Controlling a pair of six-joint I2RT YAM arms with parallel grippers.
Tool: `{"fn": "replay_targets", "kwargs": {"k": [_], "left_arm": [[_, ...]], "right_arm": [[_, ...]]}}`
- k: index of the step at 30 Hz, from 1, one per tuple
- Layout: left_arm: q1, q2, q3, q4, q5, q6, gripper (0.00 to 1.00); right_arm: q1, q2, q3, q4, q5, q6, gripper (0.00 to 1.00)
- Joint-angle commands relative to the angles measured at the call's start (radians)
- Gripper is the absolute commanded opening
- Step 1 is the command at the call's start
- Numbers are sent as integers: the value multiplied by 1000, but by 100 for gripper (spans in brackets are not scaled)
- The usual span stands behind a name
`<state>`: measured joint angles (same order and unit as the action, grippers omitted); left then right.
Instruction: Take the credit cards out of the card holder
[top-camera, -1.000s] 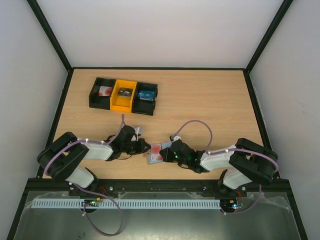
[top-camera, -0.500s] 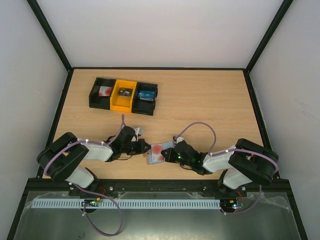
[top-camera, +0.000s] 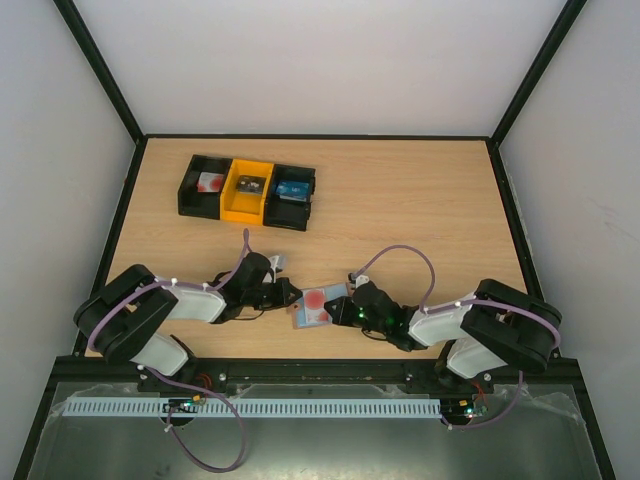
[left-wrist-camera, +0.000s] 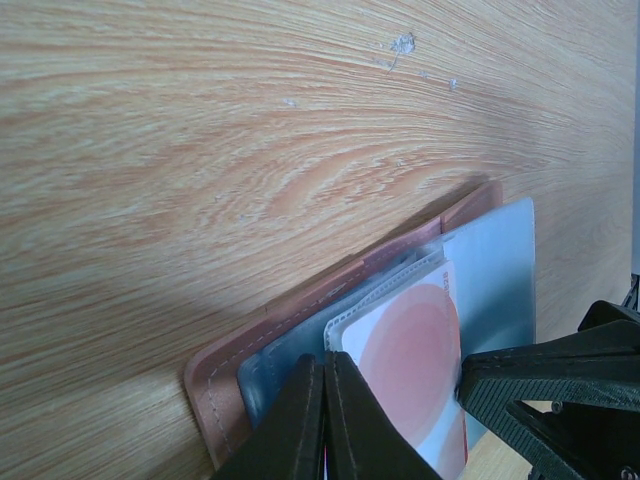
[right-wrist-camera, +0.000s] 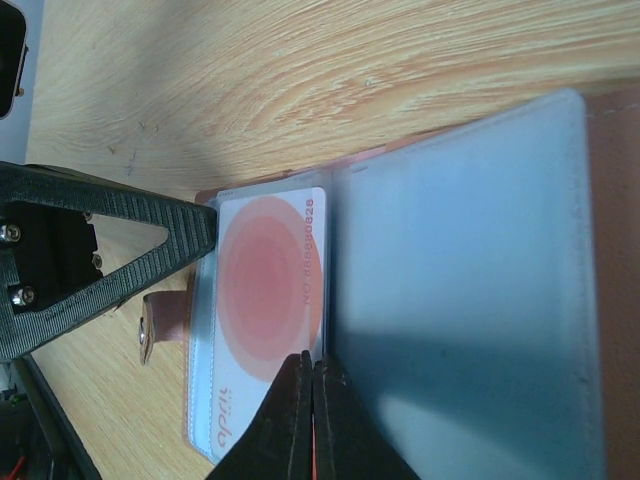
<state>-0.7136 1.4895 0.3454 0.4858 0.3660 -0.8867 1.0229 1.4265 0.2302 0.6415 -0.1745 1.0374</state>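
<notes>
Right wrist view: the card holder (right-wrist-camera: 460, 280) lies open on the wood-grain table (right-wrist-camera: 300, 80), filling the middle and right of the frame. Its smooth blue-grey inner panels are edged by a thin brown rim. A white credit card (right-wrist-camera: 265, 300) with a pinkish-red disc and red digits sits in the translucent sleeve at the left panel. The right gripper (right-wrist-camera: 310, 370) has its black fingers pressed together, tips at the card's right edge at bottom centre. In the left wrist view the left gripper (left-wrist-camera: 325, 365), fingers likewise together, rests on the sleeve's edge. In the top view a black-and-yellow row of bins (top-camera: 247, 190) stands at upper left.
</notes>
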Motion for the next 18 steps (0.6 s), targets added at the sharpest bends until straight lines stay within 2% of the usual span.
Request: {"fn": "replay_targets", "kwargs": {"k": [1, 13, 18], "left_arm": [[-6, 38, -31, -95, -45, 16, 3], [-5, 51, -28, -84, -41, 19, 3], [-7, 54, -28, -82, -42, 19, 3]], "right_arm": [[-20, -27, -23, 11, -14, 7, 2], [-75, -15, -26, 49, -117, 7, 3], [-82, 32, -18, 74, -128, 17, 12]]}}
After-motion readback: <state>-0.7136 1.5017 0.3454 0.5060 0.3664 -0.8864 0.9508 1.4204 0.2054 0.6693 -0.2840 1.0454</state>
